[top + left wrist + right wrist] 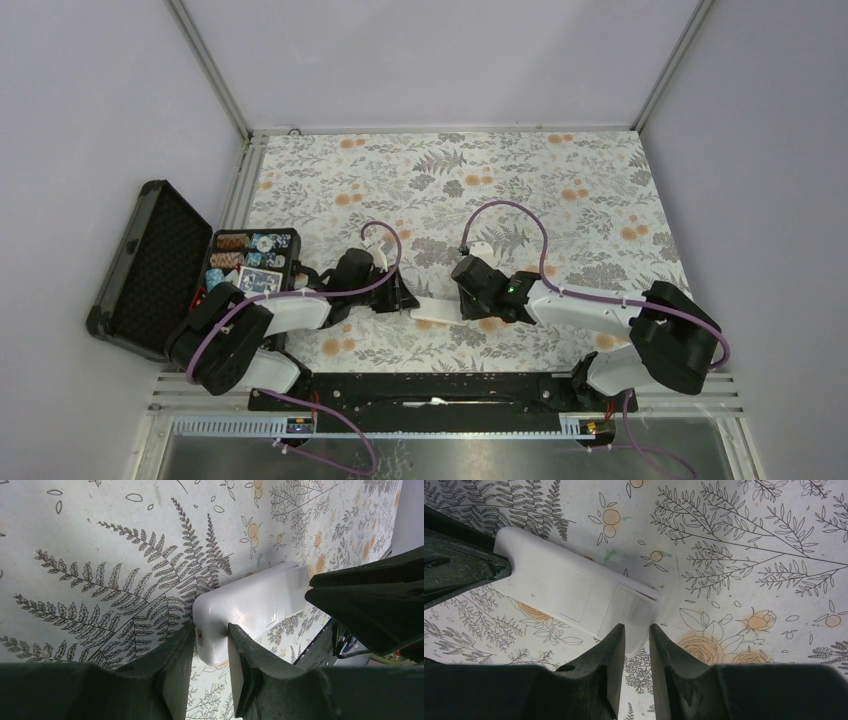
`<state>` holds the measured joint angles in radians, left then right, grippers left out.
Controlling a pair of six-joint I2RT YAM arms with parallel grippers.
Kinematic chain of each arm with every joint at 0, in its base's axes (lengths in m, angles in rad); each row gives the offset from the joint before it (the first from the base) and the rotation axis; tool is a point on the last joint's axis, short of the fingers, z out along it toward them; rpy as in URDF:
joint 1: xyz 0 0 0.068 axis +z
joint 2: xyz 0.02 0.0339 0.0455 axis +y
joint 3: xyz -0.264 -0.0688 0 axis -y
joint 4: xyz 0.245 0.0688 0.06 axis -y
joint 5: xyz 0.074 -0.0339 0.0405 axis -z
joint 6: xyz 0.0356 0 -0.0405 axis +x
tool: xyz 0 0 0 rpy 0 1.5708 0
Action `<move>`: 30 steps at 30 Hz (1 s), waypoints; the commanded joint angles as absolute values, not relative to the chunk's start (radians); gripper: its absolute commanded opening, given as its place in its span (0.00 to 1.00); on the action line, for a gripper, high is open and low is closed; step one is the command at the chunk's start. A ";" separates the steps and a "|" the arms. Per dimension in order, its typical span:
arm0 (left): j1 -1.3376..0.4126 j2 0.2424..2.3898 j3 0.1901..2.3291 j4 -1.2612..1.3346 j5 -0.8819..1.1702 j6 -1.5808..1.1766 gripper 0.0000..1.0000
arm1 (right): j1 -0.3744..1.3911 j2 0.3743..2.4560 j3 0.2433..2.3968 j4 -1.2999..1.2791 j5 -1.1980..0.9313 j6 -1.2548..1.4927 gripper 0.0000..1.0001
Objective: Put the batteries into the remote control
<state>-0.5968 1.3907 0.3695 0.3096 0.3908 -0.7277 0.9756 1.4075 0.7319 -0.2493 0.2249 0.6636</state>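
The white remote control (434, 314) hangs back side up a little above the floral cloth, between my two grippers. My left gripper (211, 634) is shut on its rounded left end, with a finger pressed against each side. My right gripper (637, 629) is shut on the opposite end, next to the outline of the battery cover (624, 605). The remote control's plain white back (559, 587) faces the right wrist camera, and its left end (250, 602) fills the middle of the left wrist view. In the top view the left gripper (405, 298) and right gripper (462, 300) face each other. The batteries are out of view.
An open black case (150, 268) lies at the table's left edge, and its tray of poker chips and cards (250, 262) sits close behind my left arm. The floral cloth (450, 190) covers the table. Grey walls and a metal frame stand on three sides.
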 commanded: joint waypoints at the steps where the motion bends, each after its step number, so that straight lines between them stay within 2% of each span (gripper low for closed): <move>1: -0.604 1.387 0.356 0.337 0.415 -0.728 0.35 | 0.969 1.413 0.756 -0.251 0.268 0.675 0.31; 17: -0.606 1.387 0.354 0.342 0.417 -0.729 0.34 | 0.969 1.452 0.769 -0.263 0.261 0.674 0.24; 30: -0.625 1.404 0.365 0.351 0.424 -0.730 0.32 | 0.970 1.476 0.751 -0.208 0.178 0.696 0.22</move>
<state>-0.6064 1.3907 0.3660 0.3237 0.3965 -0.7345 0.9726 1.4559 0.7429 -0.2596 0.2203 0.6636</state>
